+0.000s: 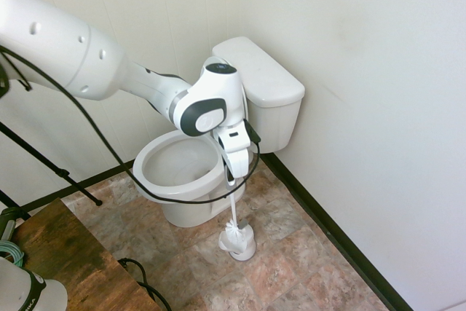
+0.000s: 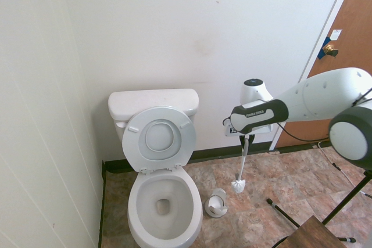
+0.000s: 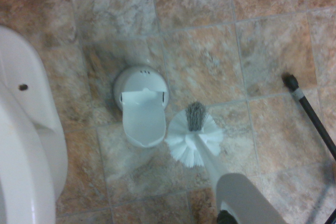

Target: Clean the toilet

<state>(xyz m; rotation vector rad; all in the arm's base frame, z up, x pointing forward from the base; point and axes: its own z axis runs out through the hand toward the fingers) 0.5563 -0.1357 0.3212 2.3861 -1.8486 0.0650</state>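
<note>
A: The gripper (image 2: pixel 246 139) is clamped on the handle of the toilet brush (image 2: pixel 239 185), which hangs bristles-down, clear of the floor and of its holder (image 2: pixel 217 202).

B: And the toilet (image 2: pixel 165 213)?

A: Against the wall, lid up, bowl open, just beside the holder and apart from the brush.

B: So the brush is fetched but no scrubbing yet. Next I'd carry it sideways over the rim, then lower the bristles into the bowl.

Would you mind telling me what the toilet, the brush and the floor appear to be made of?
The toilet: glazed ceramic, by its smooth white sheen. The brush: likely plastic, with a matte white handle and stiff white bristles. The floor: stone-look tiles, mottled brown, with visible seams; possibly vinyl.
</note>
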